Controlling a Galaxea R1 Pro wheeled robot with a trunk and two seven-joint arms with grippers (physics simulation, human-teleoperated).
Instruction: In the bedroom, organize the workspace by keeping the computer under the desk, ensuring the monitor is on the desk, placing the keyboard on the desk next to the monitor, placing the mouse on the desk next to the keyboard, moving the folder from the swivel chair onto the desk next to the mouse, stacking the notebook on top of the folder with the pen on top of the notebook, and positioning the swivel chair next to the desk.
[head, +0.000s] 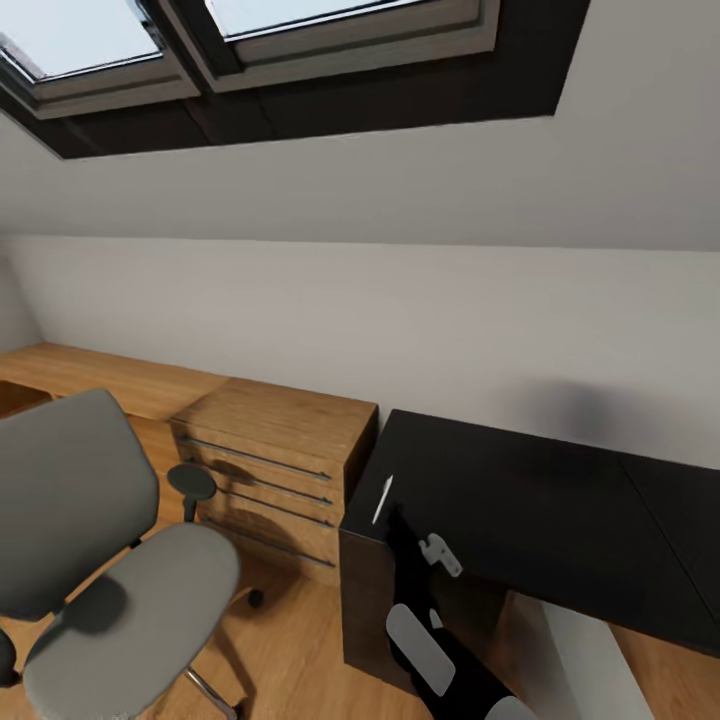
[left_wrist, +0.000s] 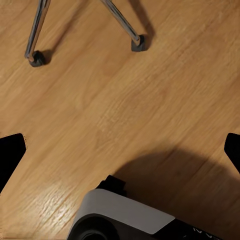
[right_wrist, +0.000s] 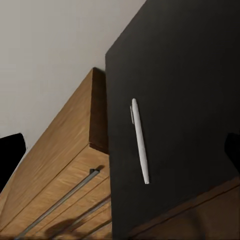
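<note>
Pen handling: The pen (right_wrist: 139, 140) was judged light, stiff and slippery, a thin round stick likely to roll on the glossy top. A pinch across its middle, fingers square to its length, looked the safest hold, since a grip near either tip would let it swing.

Pen look: It was a short white stick, slightly tapered at one end, with a small darker clip or band near the other.

Pen place: It lay flat on the desk (head: 540, 500), close to the corner that adjoins the wooden chest of drawers (head: 270, 450), pointing roughly along the desk's end edge. Nothing touched it.

Desk: The glossy black top was bare apart from the pen; no monitor, keyboard, folder or notebook could be seen on this stretch.

Right gripper: The right gripper (head: 440, 552) hung just short of the pen, near the desk's front edge. In the right wrist view its dark fingertips (right_wrist: 11, 157) sat far apart at the frame's sides, so it was spread wide and carrying nothing.

Left gripper: In the left wrist view the fingertips (left_wrist: 10, 155) were likewise spread, released, over the wooden floor (left_wrist: 115, 100) near two chair casters.

Swivel chair: The swivel chair (head: 110, 560) stood beside the chest of drawers, seat bare, apart from the desk.
</note>
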